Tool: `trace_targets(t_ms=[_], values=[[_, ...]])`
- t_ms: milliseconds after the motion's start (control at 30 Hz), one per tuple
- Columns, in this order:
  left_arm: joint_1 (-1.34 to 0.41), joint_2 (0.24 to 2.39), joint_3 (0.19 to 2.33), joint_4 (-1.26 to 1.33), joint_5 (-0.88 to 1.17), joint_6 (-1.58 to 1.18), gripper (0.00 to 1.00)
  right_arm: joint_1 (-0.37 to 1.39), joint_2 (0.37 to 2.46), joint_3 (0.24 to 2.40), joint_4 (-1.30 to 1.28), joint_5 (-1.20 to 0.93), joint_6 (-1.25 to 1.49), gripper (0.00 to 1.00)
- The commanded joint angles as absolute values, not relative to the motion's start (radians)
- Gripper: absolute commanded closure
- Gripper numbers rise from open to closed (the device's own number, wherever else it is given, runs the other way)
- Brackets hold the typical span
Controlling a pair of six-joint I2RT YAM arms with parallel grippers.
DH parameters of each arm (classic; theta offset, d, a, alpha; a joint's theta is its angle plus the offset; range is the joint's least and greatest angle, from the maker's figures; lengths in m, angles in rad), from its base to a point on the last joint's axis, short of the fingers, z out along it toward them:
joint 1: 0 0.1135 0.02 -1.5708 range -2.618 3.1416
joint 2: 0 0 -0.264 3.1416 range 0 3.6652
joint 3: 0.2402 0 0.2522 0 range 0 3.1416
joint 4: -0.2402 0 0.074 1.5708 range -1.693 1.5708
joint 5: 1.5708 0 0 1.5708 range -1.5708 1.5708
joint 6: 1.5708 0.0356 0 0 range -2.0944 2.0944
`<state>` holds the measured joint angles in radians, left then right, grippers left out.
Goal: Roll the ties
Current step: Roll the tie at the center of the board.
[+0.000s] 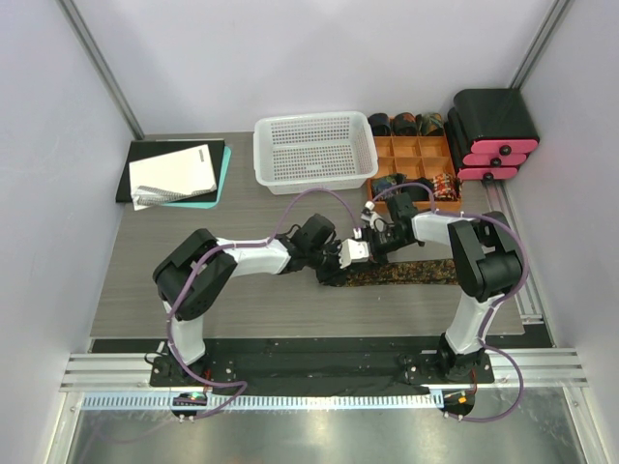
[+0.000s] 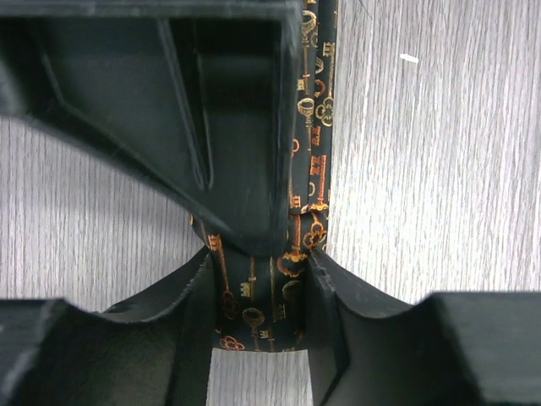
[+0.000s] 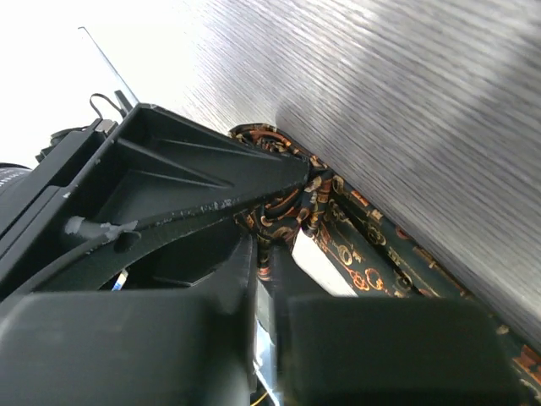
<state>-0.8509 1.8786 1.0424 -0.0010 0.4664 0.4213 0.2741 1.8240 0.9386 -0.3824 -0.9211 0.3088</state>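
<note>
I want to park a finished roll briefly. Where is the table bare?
Bare: the table's near left, between notebook and left arm, and the near strip before the tie. Crowded: centre, where left gripper and right gripper meet on the tie; back right, by mesh basket and organizer.

Grey woodgrain table [image 1: 145, 242], plain white walls [image 1: 290, 58], alu frame posts [image 1: 102, 68].

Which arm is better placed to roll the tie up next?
Right, probably. The right gripper grips the coiled end of the tie; the left gripper is opening around its flat strip.
</note>
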Motion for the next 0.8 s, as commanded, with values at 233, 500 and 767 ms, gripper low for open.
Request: trace_targets(t_ms=[233,500,767], values=[[-0.773,1.821,1.046,-0.227,0.481,0.448,0.29,0.229,1.878,0.942,-0.482,-0.801,0.129,0.99],[-0.758,1.619,0.976,-0.135,0.489,0.407,0.00,0.206,1.934,0.948,-0.483,-0.752,0.075,0.99],[-0.756,1.526,0.825,0.192,0.505,0.206,0.00,0.212,1.950,0.945,-0.462,-0.758,0.101,0.99]])
